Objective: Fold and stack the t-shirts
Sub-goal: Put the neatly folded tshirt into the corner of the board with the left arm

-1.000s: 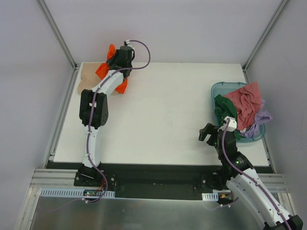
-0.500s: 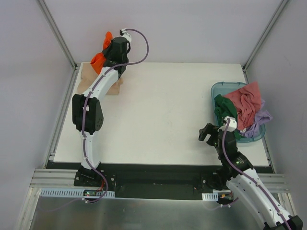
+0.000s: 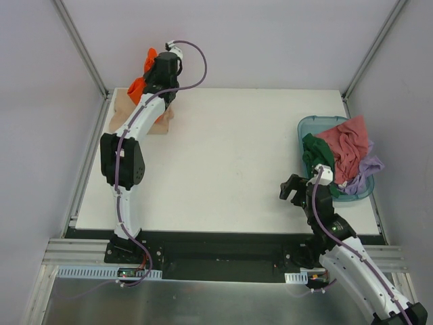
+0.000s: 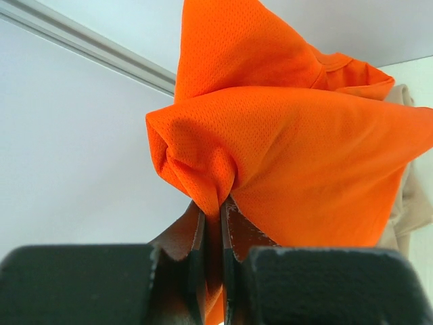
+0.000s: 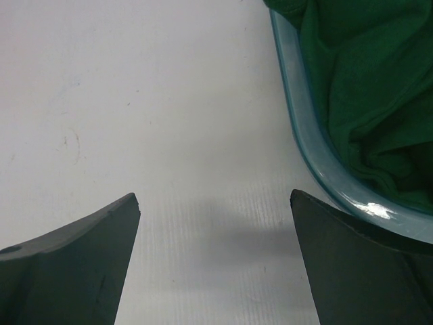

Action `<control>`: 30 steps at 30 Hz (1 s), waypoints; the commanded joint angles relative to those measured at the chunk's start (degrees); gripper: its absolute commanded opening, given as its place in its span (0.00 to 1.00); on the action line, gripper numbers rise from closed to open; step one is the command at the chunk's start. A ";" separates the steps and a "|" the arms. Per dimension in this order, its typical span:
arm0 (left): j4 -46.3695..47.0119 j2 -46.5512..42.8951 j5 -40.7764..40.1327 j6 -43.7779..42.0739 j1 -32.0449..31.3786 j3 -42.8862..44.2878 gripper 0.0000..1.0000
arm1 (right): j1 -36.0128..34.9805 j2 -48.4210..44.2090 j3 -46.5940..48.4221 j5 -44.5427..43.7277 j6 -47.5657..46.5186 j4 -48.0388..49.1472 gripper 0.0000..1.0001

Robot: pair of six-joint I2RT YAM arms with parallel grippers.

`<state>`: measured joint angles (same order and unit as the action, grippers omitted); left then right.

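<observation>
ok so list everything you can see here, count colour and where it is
orange t-shirt: 1, bright orange, held up over the table's far left corner
tan t-shirt: 1, tan-beige, lying on the far left corner
tub: 1, teal, right edge of the table
green garment: 1, dark green, in the tub
pink garment: 1, pink, heaped on top
lilac garment: 1, lilac, spilling over the tub's right rim
table: 1, white
left gripper: 1, black, shut on the orange t-shirt
right gripper: 1, black, open, empty, beside the tub
</observation>
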<state>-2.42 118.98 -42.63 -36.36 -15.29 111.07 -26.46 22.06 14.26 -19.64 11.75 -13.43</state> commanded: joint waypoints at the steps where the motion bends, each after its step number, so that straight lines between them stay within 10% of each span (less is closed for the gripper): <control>1: -4.78 -1.12 1.32 7.34 0.17 4.68 0.00 | 0.18 1.14 2.35 0.57 0.12 2.44 0.96; 30: -11.30 8.90 -1.05 12.02 3.07 9.43 0.00 | 0.09 0.61 1.38 0.48 1.08 2.53 0.96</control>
<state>-14.59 127.61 -40.21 -23.35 -14.44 116.46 -26.46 22.13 14.26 -18.59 12.40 -12.64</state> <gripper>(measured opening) 0.040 0.958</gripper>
